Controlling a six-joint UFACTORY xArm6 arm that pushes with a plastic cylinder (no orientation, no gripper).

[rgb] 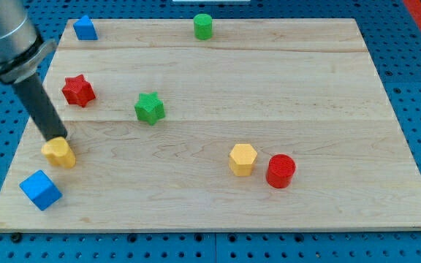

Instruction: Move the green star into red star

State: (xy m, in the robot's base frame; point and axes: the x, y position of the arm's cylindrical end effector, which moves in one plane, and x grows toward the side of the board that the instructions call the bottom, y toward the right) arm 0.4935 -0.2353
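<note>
Now my tip [57, 138] touches yellow block [59, 153]

No text, label, brand, number or sign can be read anywhere in this view. The wooden board [218, 109] shows only plain grain, and the blocks on it carry bare colour with no markings.
</note>
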